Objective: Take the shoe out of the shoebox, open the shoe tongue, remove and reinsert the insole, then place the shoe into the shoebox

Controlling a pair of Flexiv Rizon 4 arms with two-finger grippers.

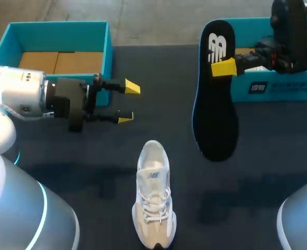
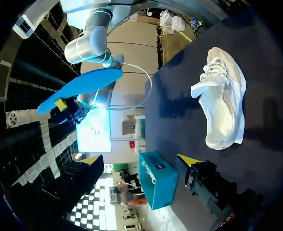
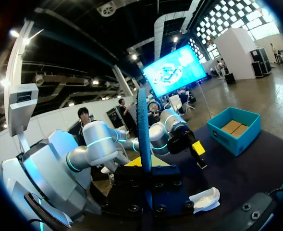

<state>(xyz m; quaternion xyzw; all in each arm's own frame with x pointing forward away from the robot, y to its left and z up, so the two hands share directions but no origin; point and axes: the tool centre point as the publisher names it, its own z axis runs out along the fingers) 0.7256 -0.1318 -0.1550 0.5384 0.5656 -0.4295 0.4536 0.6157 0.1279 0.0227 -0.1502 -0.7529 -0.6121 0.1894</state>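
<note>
Presently held: insole (image 1: 215,120), thin, light and bendy, hanging up and right of the shoe (image 1: 153,198)
Right gripper (image 1: 223,67): clamped on insole's heel end
Left gripper (image 1: 128,103): jaws apart, left of shoe
Best hold: shoe's stiffer heel collar

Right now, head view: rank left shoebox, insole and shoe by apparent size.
1. left shoebox: largest footprint.
2. insole: looks longer than the shoe, but the right gripper holds it raised, nearer the camera, so its lead is unsure.
3. shoe: smallest of the three.
</note>
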